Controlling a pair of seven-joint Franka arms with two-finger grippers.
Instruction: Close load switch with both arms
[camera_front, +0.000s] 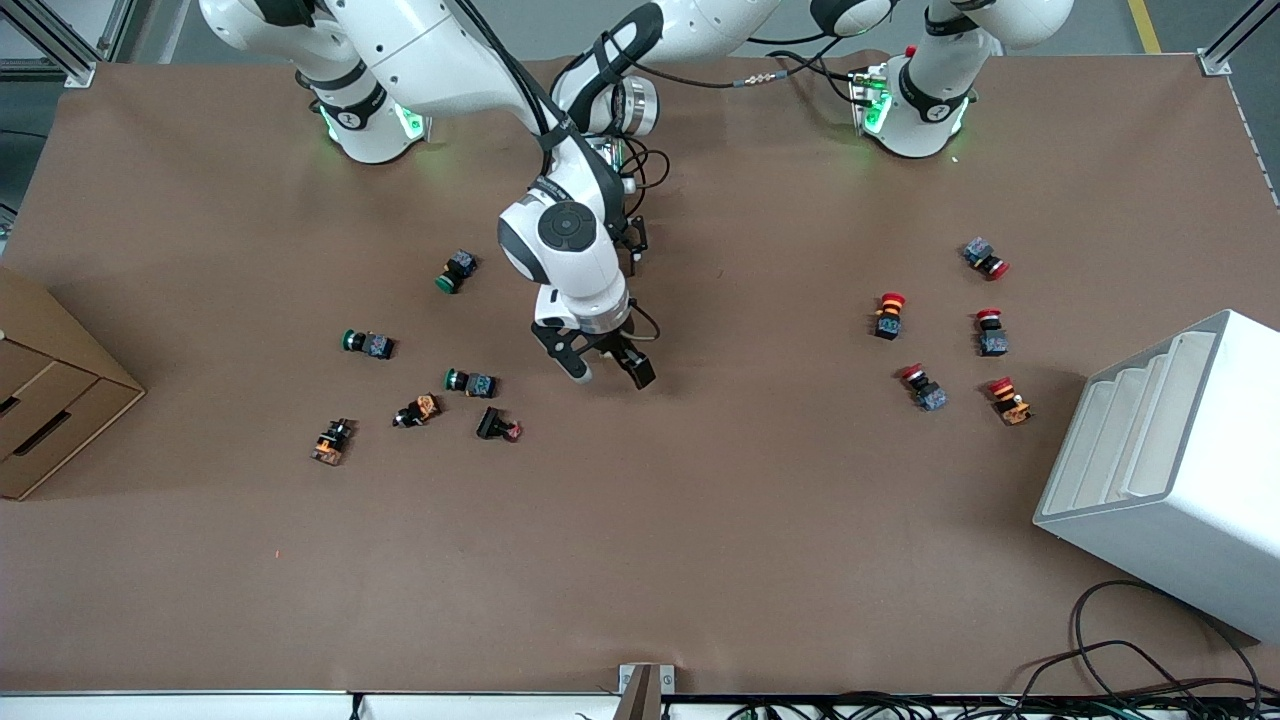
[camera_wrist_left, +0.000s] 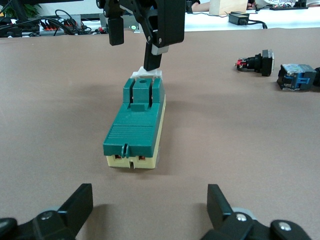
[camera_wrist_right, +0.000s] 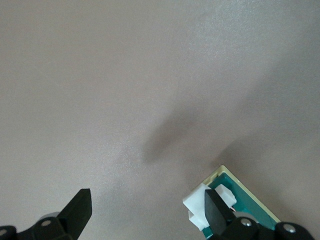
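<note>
The right gripper (camera_front: 608, 368) is hanging wide open, one fingertip touching the load switch's (camera_wrist_left: 136, 122) white lever; the left gripper (camera_wrist_left: 150, 215) is gaping wide beside it mid-table

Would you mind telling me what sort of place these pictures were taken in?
Most likely a robotics lab or test bench: two arms bolted to a brown-covered table, scattered push buttons, a green load switch under the right gripper, and loose cables along the table's edge.

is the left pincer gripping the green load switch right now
No: the left pincer is open, its fingers spread on either side of bare table, apart from the load switch.
</note>
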